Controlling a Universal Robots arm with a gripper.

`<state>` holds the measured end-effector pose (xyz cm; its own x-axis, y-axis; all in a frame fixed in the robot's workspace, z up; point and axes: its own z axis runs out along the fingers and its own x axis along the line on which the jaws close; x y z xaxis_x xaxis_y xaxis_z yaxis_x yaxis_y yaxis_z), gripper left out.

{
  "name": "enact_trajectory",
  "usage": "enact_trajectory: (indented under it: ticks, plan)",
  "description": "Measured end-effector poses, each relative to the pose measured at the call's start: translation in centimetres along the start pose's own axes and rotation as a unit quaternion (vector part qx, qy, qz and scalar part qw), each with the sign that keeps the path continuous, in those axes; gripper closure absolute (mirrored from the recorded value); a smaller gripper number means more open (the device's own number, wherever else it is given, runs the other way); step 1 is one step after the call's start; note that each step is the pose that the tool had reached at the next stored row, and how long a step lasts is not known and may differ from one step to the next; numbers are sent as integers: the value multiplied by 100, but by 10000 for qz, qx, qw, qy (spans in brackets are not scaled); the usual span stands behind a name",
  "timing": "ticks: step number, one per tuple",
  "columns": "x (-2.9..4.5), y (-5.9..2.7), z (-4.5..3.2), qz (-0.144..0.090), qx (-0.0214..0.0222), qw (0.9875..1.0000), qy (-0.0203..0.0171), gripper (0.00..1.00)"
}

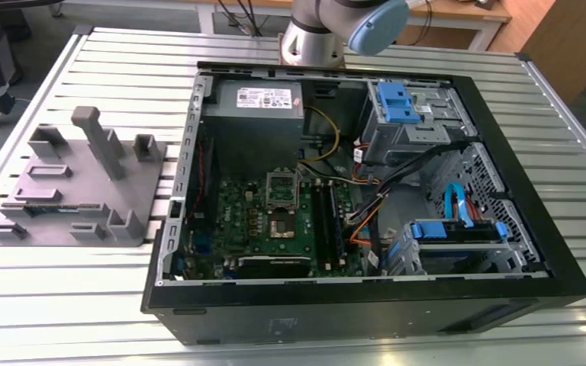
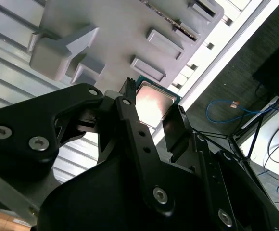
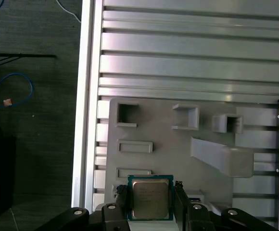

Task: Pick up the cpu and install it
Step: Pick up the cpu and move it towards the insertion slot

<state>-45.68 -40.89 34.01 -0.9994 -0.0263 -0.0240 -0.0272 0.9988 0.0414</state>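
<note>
Slatted aluminium tabletop [image 1: 69, 305] runs under the whole scene, with dark floor beyond its edge in both wrist views and a loose blue cable [image 3: 14, 91] lying on that floor. In the exterior view a large open black computer case [image 1: 375, 309] lies on the slats. A green motherboard [image 1: 242, 221] lies flat inside it, and a shiny oblong metal socket frame [image 1: 281, 187] sits on the board. At the exterior view's left, just beside the case, lies a large grey plastic block with upright posts and shallow pockets [image 1: 69, 183]. The silver and blue robot arm [image 1: 313, 38] rises at the far side of the case.

In the first wrist view the black gripper [image 3: 151, 202] has its two fingers [image 3: 123, 199] pressed against opposite sides of a small flat square cpu with a pale silvery metal top and a green rim [image 3: 150, 197], pinching it between them. The cpu is level, metal top facing the camera, over the edge of the grey block [image 3: 178, 154] nearest the tabletop's [image 3: 187, 48] rim. It is raised off the block.

The second wrist view gives the same grasp from the side. The gripper [image 2: 154, 108] clamps the cpu [image 2: 153, 102] between its fingertips, with the grey block [image 2: 115, 29], the tabletop [image 2: 5, 48] slats and the blue cable [image 2: 226, 108] behind.
</note>
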Motion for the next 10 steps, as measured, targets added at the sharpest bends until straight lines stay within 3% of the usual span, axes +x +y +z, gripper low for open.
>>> enact_trajectory:
  ticks: [10]
  plan:
    - [-53, -1, 2, 0, 0, 10000, 6, 53]
